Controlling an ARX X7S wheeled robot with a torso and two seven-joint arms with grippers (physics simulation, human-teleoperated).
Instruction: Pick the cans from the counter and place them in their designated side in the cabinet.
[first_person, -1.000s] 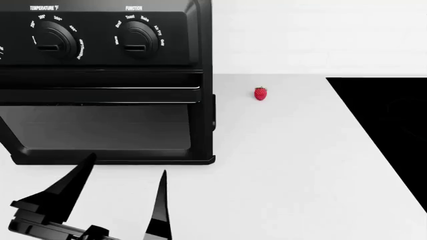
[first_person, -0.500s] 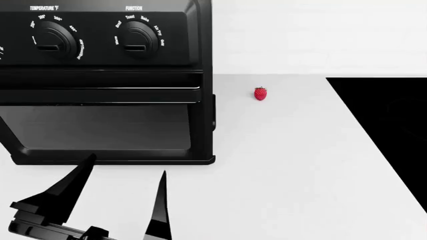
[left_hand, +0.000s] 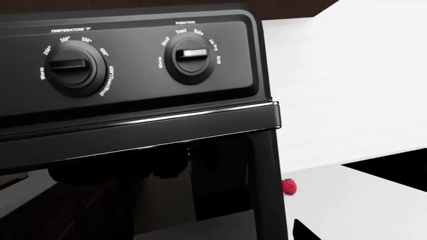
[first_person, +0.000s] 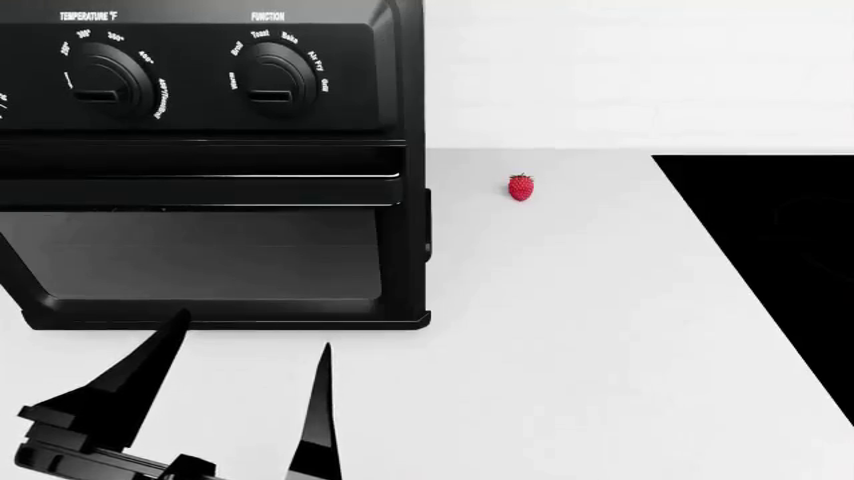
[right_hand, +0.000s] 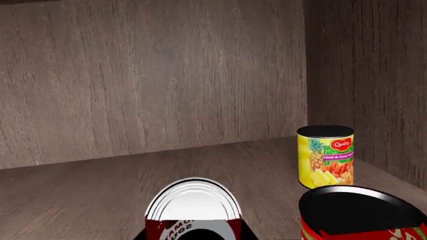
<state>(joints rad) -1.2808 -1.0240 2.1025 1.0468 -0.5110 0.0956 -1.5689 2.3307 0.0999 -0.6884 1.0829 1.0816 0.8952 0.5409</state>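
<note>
On the head view the left hand (first_person: 247, 375) hangs low over the white worktop (first_person: 574, 330), just in front of a black countertop oven (first_person: 200, 160); its two pointed black fingers (first_person: 318, 420) stand apart with nothing between them. The oven sits at the left of the worktop, with a temperature knob (first_person: 104, 78) and a function knob (first_person: 278, 78) above a dark glass door (first_person: 200, 255). A small red strawberry (first_person: 521, 187) lies on the worktop well to the right of the oven, near the white back wall, and a black cooktop (first_person: 787, 260) is set into the worktop at the far right. The left wrist view faces the same oven (left_hand: 133, 120) closely, showing both knobs, the door handle bar (left_hand: 140, 130) and the strawberry (left_hand: 289, 186) past the oven's corner. The right hand does not appear on the head view; the right wrist view looks into a wooden cabinet (right_hand: 153, 75) with a plank floor and a side wall. At the near edge of that view a red can with a silver lid (right_hand: 193, 207) sits between dark parts of the hand, but the fingers are cut off by the edge, so I cannot tell whether the right hand is clamped on it or apart. Beside it stands a wider red can with a dark top (right_hand: 360, 212), only partly in view, and farther in, close to the side wall, a yellow fruit can (right_hand: 325, 156) stands upright on the cabinet floor.
</note>
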